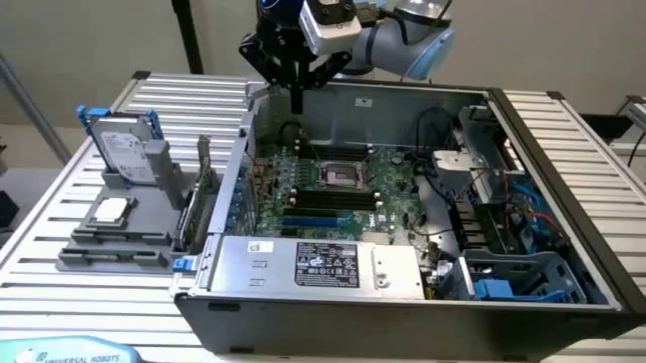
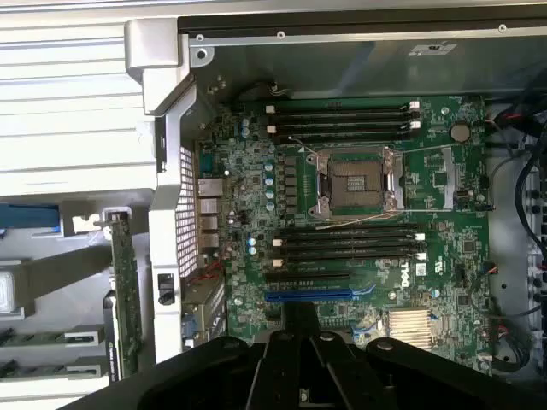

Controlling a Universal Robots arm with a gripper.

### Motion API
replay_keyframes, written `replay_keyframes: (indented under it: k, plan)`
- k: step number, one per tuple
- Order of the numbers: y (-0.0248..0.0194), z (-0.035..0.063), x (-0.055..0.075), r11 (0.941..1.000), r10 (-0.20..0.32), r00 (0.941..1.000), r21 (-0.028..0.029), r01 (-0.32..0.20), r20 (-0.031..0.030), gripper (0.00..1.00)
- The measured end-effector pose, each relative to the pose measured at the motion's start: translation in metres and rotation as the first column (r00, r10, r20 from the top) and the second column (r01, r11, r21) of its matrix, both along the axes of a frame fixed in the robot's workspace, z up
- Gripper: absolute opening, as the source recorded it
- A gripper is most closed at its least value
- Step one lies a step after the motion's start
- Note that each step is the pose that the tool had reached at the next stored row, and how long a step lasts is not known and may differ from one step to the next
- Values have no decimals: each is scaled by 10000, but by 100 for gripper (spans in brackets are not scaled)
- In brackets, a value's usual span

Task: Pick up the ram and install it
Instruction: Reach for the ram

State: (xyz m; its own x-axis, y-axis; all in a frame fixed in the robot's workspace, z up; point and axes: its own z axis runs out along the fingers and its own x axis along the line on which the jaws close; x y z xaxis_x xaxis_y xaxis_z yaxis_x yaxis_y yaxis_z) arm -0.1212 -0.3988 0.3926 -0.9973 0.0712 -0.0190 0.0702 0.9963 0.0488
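Observation:
My gripper [image 1: 296, 104] hangs shut and holds nothing, high over the back of the open computer case [image 1: 302, 268]. In the wrist view its black fingers [image 2: 301, 329] are pressed together above the motherboard [image 2: 248, 196]. Two thin green strips that look like the ram [image 2: 47, 336] lie in a grey holder [image 1: 111, 253] outside the case, on the exterior view's left, well away from the gripper. Black memory slots [image 2: 346, 243] run beside the CPU socket [image 2: 355, 184], and a second bank [image 2: 342, 115] lies on its other side.
A green expansion card with a metal bracket [image 2: 125, 290] stands on edge beside the case wall. A hard drive [image 1: 123, 147] and a CPU chip [image 1: 111, 212] sit on the grey fixture. Power supply [image 1: 323, 265], cables [image 1: 525, 212] and a blue drive bay [image 1: 504, 283] fill the case.

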Motion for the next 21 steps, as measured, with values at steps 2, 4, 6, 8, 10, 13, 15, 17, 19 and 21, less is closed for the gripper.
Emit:
replay_keyframes:
  k: [2, 4, 6, 8, 10, 13, 15, 17, 19, 21]
  plan:
    - [0, 0, 0, 10000, 0, 10000, 0, 0, 0, 11]
    - [0, 0, 0, 10000, 0, 10000, 0, 0, 0, 11]
    - [0, 0, 0, 10000, 0, 10000, 0, 0, 0, 11]
    - [0, 0, 0, 10000, 0, 10000, 0, 0, 0, 11]
    - [-3, 1, -10, 10000, -1, 10000, -2, 1, -1, 11]
    - [-13, 0, -71, 10000, 0, 10000, -1, 0, 0, 11]
    - [-22, -1, -149, 10000, -1, 10000, 0, 1, 1, 11]
    - [-30, -2, -231, 10000, 0, 10000, 0, 0, 0, 11]
    - [-40, -3, -312, 10000, -1, 10000, -1, 1, 0, 11]
    - [-49, -4, -397, 10000, -1, 10000, 0, 1, 0, 11]
